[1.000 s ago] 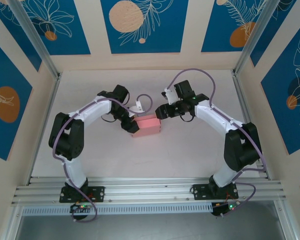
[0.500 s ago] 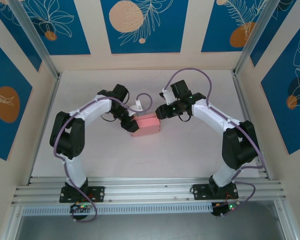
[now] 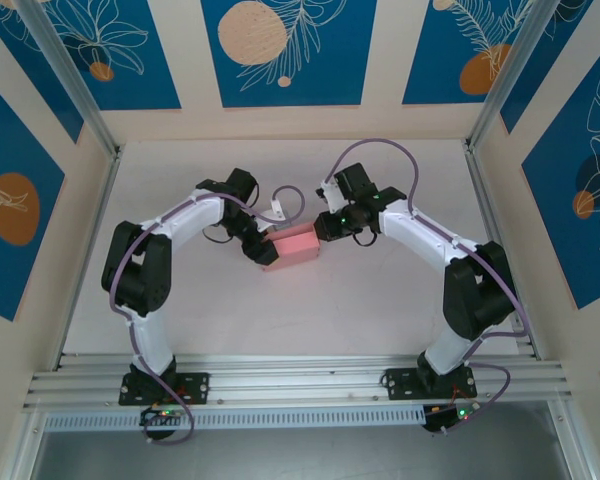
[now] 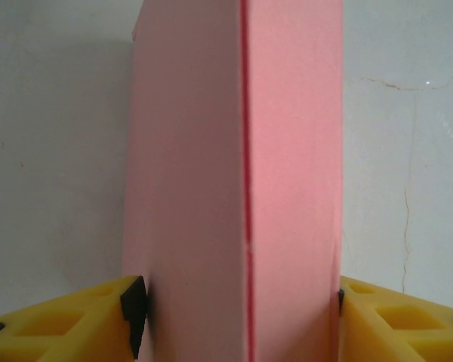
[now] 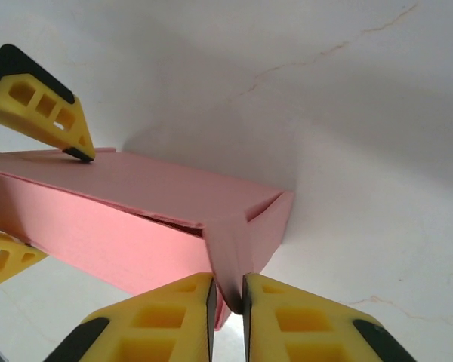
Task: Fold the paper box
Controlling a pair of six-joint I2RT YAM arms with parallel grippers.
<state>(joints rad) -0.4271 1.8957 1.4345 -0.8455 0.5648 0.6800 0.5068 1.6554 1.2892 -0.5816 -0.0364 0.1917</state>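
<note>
The pink paper box lies mid-table between both arms, as a flat rectangular box. My left gripper is around its left end; in the left wrist view the yellow fingers press both sides of the paper box. My right gripper is at the box's right end. In the right wrist view the right gripper is shut on a folded end flap of the paper box. The left gripper's yellow fingertips show at the box's far end.
The white tabletop spreads around the box. Aluminium frame rails run along the near edge, and patterned blue walls enclose the back and sides.
The right gripper has barely moved, its fingers closing on the box's right end. The box has tilted a little; the left arm has barely shifted.
</note>
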